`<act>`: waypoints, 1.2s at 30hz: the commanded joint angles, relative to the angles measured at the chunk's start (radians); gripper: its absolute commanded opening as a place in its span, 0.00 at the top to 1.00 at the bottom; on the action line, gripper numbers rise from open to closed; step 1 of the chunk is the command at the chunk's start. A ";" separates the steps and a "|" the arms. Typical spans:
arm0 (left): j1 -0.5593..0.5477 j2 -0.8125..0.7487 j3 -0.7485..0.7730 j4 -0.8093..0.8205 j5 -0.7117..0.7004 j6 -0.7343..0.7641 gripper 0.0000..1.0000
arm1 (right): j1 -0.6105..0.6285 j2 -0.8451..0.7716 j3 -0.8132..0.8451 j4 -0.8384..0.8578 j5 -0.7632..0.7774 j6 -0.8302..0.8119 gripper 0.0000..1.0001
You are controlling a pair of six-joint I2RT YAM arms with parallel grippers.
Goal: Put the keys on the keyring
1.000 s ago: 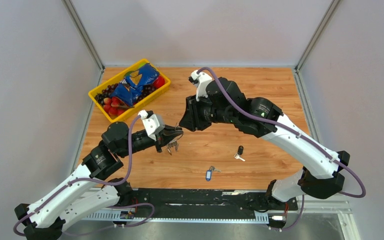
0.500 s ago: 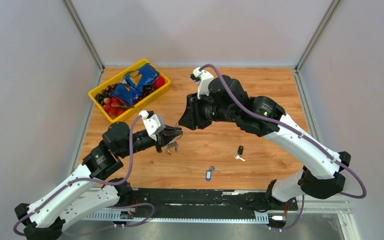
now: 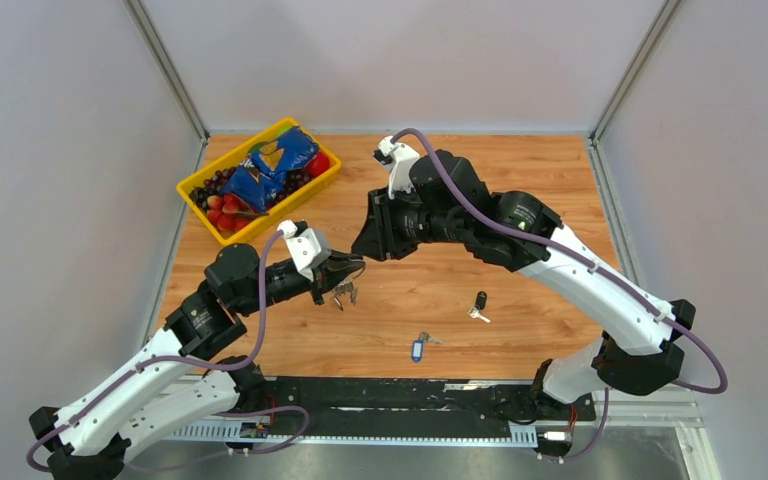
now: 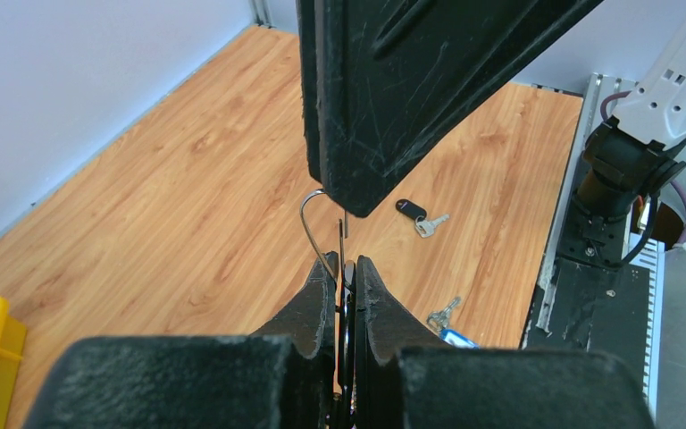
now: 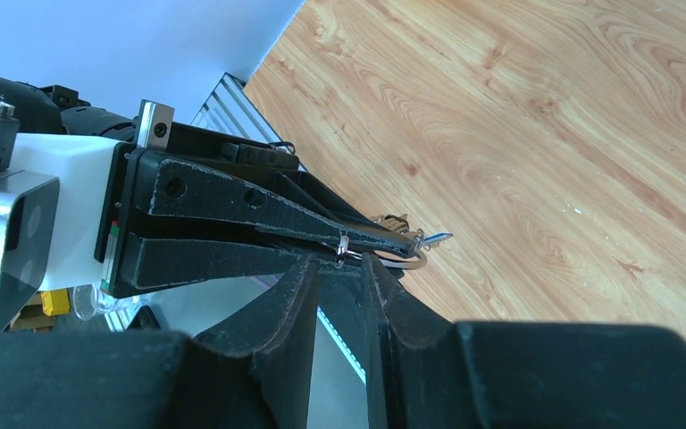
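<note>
The left claw [image 4: 344, 268] is clamped on the keyring [image 4: 303, 214] above the desk [image 3: 560, 170], with small keys [image 3: 344, 294] dangling from it. The right claw [image 3: 360, 247] meets the ring with its fingers slightly apart; whether it grips anything I cannot tell. A black-headed key [image 3: 478, 303] and a blue-tagged key [image 3: 418, 347] lie on the desk.

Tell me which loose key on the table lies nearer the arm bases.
The small silver key with the blue plastic tag; the silver key with the black plastic head lies farther back on the wood.
</note>
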 commanded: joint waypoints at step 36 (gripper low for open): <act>-0.003 -0.006 0.008 0.028 0.030 0.021 1.00 | -0.003 0.004 0.036 0.061 -0.015 0.024 1.00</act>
